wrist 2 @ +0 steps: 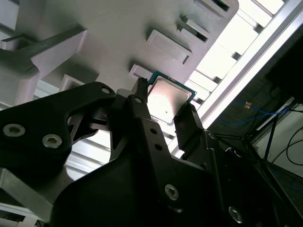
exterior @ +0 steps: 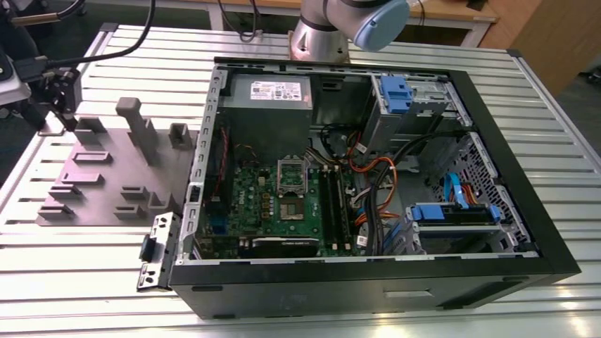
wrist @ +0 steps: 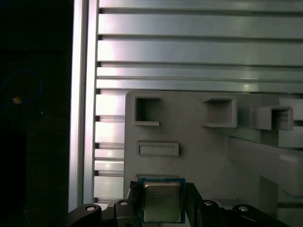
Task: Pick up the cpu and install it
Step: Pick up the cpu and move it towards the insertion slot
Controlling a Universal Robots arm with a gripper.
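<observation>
As I read both wrist views, fingers (wrist 2: 189, 125) (wrist: 193, 201): clamped on the cpu (wrist 2: 168, 99) (wrist: 162, 201).
cpu: over the grey fixture plate (wrist: 203, 156) (exterior: 103, 190); contact I cannot tell.
fixture plate: on the slatted counter (exterior: 84, 282) beside the computer case (exterior: 357, 289).

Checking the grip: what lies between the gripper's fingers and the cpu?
Nothing: in the first wrist view both fingers sit flush against the cpu's side edges, with no gap showing.
</observation>
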